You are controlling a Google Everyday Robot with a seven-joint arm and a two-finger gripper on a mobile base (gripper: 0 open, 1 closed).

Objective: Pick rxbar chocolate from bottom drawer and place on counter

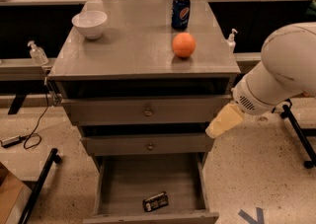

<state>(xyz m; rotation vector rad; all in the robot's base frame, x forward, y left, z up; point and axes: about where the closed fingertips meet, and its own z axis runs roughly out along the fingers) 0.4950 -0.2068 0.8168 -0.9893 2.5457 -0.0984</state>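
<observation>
Rxbar chocolate (155,201) near bottom drawer (123,183) front; tool (223,122) beside cabinet (108,112).

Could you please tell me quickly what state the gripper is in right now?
Gripper: beside the middle drawer's right end; open or closed cannot be told. The rxbar lies in the bottom drawer, ungrasped.

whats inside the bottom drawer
One rxbar lies near the front of the bottom drawer; its rear, under the middle drawer, is hidden. The gripper hangs outside, beside that middle drawer.
</observation>
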